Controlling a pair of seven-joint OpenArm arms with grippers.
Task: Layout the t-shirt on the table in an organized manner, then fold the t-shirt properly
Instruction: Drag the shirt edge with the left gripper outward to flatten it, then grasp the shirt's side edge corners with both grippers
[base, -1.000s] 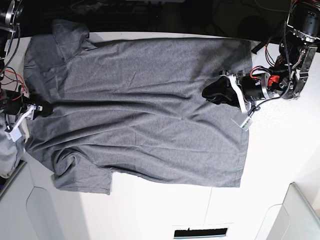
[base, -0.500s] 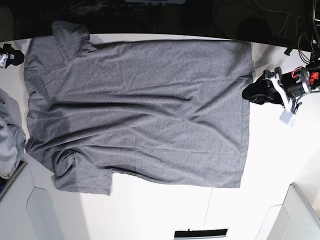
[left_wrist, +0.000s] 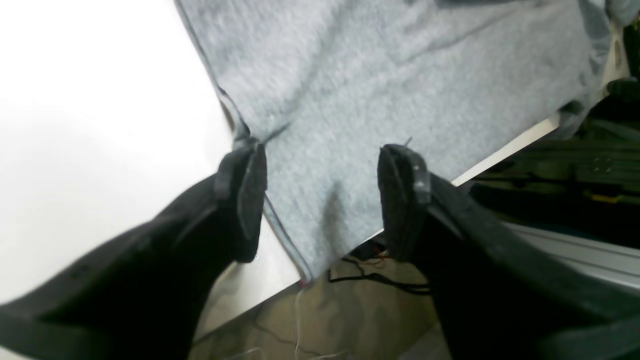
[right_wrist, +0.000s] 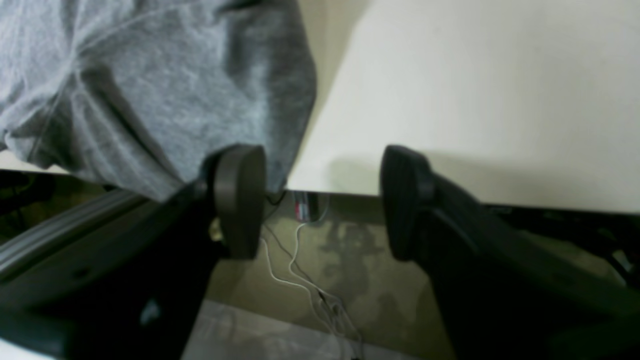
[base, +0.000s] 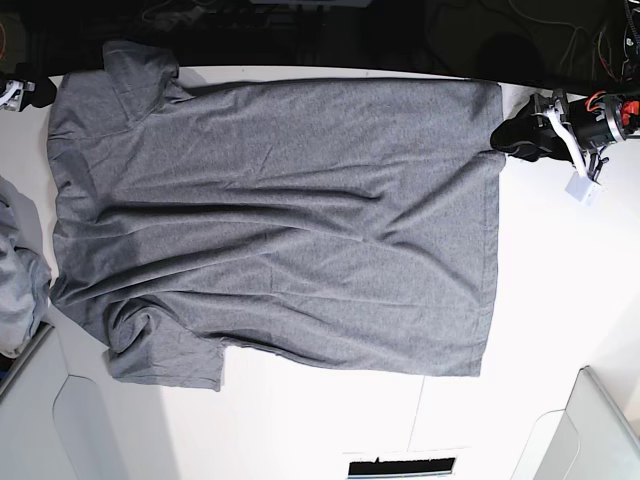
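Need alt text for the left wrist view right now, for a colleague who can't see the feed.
The left gripper is open, its black fingers straddling the hemmed corner of the grey t-shirt, which lies flat at the edge of the white table. Cables and floor show below the edge.

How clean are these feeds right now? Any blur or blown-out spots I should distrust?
Left wrist view: the t-shirt weave is smeared and soft, and the table is blown out to plain white. Right wrist view: soft all over, the fingers are dark and without detail. Base view: sharpest, shirt wrinkles readable, but the white tabletop glares along the near edge and the background is almost black.
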